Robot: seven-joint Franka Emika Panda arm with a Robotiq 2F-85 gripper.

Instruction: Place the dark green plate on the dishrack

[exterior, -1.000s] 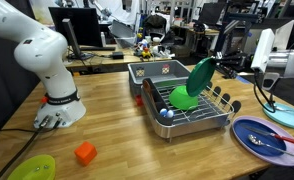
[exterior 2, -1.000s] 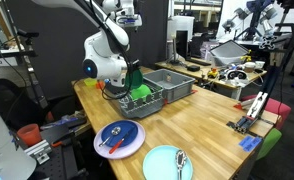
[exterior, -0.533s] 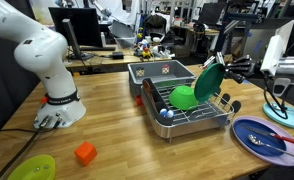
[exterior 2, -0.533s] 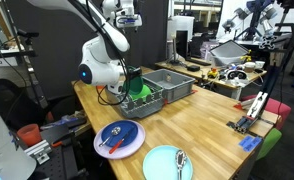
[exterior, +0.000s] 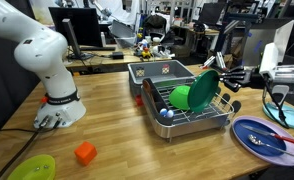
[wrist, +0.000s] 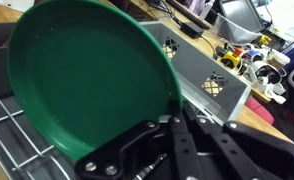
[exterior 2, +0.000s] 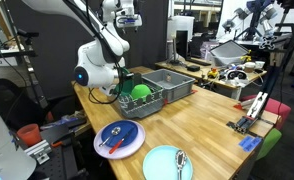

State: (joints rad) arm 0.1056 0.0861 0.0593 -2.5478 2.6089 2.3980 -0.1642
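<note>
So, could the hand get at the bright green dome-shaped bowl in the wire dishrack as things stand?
Probably not: the hand is shut on the round dark green plastic plate, which stands between it and the bright green dome-shaped bowl.

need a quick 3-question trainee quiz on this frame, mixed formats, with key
1. True or false: the dark green plate is lying flat.
2. What sits in the dishrack? A) bright green bowl B) kettle C) mug
3. Fill in: the gripper is shut on the ____.
Key: 1 false, it is held on edge over the dishrack; 2 A; 3 dark green plate.
</note>
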